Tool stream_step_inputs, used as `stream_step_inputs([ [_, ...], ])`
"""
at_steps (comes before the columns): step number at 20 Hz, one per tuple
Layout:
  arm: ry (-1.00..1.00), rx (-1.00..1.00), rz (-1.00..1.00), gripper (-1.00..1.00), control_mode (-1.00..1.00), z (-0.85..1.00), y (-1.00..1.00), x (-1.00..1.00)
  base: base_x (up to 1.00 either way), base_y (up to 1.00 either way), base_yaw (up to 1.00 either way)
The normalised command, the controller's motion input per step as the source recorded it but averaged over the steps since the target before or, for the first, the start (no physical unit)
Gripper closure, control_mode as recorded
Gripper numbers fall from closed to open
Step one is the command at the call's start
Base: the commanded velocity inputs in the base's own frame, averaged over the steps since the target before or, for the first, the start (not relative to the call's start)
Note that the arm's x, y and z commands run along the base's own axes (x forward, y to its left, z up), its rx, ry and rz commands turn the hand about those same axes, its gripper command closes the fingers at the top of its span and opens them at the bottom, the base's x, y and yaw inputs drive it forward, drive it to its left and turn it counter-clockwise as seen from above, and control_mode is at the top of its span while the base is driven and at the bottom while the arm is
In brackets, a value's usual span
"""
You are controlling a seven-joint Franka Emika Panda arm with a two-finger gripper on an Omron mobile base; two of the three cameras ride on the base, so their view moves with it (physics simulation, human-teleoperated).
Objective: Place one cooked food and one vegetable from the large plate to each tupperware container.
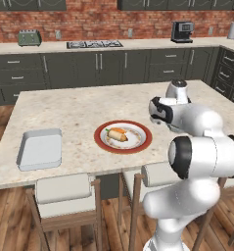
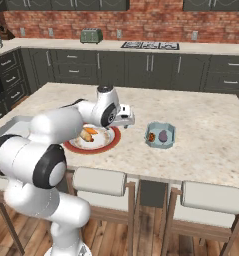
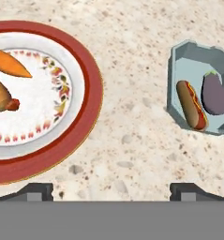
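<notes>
The two-finger dark-tipped gripper [image 3: 111,190] is hanging over bare speckled stone counter [image 3: 132,56] with its jaws spread wide and nothing between them. In the hand view it is sitting between two dishes, probably because one container is already served and the hand is heading back for the next pair.

To the hand's left the round dinner plate with the broad dark red rim and white centre [image 3: 87,93] is lying just beside the gripper. On it the tapered orange carrot [image 3: 10,63] is resting near the tan hot-dog roll with a reddish end [image 3: 1,96], the two close together. Both are cut off by the frame edge there; the left base view is showing them whole, carrot [image 1: 119,131] above roll [image 1: 116,137].

To the hand's right a small pale grey-blue container with low walls [image 3: 179,61] is holding a second hot dog in a bun [image 3: 191,105] and a rounded purple eggplant-like vegetable [image 3: 215,93] side by side; its far edge is running out of frame.

A larger shallow grey-blue rectangular tray [image 1: 39,148] is sitting well apart beyond the plate, with nothing in it, so it likely is waiting for the plate's carrot and roll. In the right base view the arm is covering most of that tray and part of the plate.
</notes>
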Motion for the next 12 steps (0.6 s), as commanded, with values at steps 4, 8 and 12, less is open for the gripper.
stream_step_inputs([
  [4, 0.17, 0.04, 0.09, -1.00, -1.00, 0.11, 1.00, -0.35, 0.00, 0.00, 0.00],
  [8, 0.00, 0.00, 0.13, -1.00, -1.00, 0.00, 0.94, -0.19, 0.00, 0.00, 0.00],
  [12, 0.11, 0.00, 0.18, -1.00, -1.00, -0.18, 0.62, 0.06, 0.00, 0.00, 0.00],
])
